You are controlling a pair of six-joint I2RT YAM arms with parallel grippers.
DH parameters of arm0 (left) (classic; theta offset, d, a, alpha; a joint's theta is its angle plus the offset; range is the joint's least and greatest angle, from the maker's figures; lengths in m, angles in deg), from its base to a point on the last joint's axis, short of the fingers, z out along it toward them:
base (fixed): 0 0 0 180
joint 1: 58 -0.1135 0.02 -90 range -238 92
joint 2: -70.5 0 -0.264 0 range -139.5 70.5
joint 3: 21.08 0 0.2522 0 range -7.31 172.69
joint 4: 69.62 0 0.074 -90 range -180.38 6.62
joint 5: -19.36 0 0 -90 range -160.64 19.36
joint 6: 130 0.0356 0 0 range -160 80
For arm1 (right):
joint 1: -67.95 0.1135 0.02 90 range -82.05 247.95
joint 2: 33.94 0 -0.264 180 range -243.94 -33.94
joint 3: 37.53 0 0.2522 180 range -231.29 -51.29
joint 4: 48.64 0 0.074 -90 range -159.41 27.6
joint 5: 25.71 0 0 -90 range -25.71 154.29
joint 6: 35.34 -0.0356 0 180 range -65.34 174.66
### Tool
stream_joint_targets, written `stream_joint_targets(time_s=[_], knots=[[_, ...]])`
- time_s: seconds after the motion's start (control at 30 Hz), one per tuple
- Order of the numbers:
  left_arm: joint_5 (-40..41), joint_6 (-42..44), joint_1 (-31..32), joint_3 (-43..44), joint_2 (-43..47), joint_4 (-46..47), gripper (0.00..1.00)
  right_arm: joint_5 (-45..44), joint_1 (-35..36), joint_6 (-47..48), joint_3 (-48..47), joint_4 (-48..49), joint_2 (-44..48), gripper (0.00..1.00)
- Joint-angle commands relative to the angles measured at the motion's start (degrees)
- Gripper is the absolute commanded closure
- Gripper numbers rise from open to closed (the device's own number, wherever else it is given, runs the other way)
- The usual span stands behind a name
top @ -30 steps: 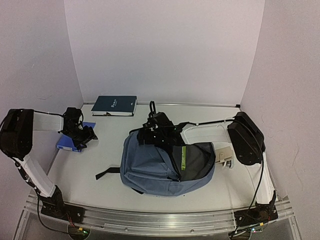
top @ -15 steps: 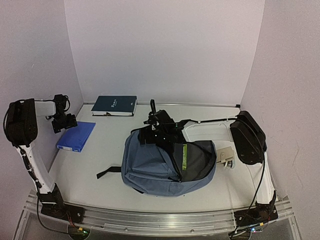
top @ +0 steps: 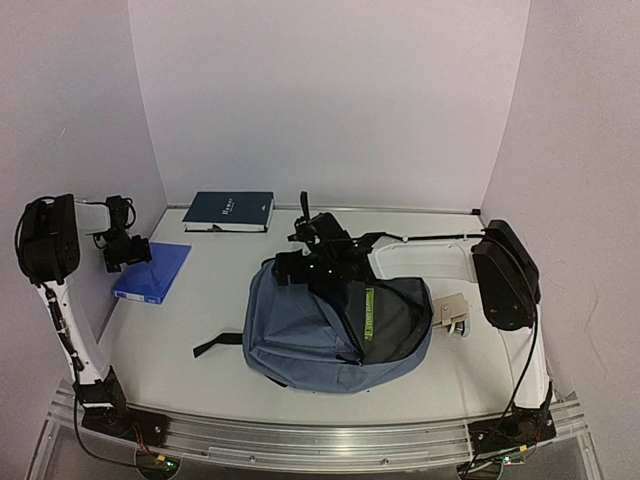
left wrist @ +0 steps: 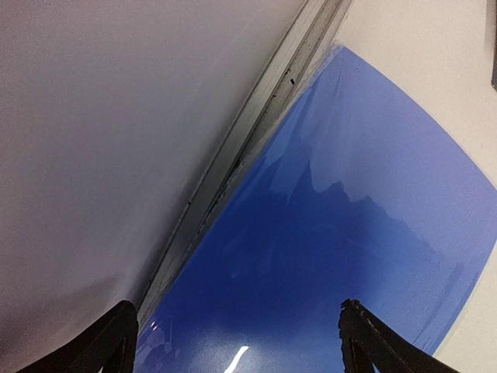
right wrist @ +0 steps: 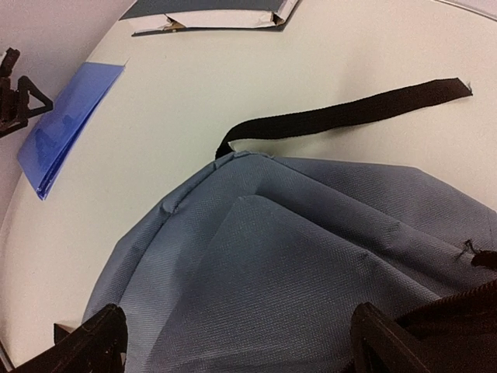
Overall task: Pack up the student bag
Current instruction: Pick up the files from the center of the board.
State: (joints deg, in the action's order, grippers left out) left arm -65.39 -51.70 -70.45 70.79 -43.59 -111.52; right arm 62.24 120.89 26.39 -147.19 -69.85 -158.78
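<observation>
Below my left gripper, close along the left wall, lies the blue book, flat on the table. That gripper's fingers are spread wide with nothing between them, hovering over the book's far end without touching it. The book's long axis runs away from my bases and leans a little right at its far end, so it sits roughly parallel to the wall.

The bag is at the middle of the table, to the right of my left gripper and well apart from the book. Its dark mouth gapes on the side facing my right arm. My right gripper hangs over the bag's far edge, fingers also spread wide. I see fabric under them but nothing pinched. One black strap trails loose on the table beyond.

My left arm is plainly the nearer one to the blue book. I judge the next move is a grasp across the book's short width, then a carry rightward to the mouth. A second, dark book waits at the back wall.
</observation>
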Motion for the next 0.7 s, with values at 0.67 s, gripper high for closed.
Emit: stream_joint_targets(time_s=[0.67], knots=[[-5.1,-4.5,2.5,-10.0,2.4,-1.8,0.14,0.0,0.4,1.2,2.7,0.8,8.1,0.02]])
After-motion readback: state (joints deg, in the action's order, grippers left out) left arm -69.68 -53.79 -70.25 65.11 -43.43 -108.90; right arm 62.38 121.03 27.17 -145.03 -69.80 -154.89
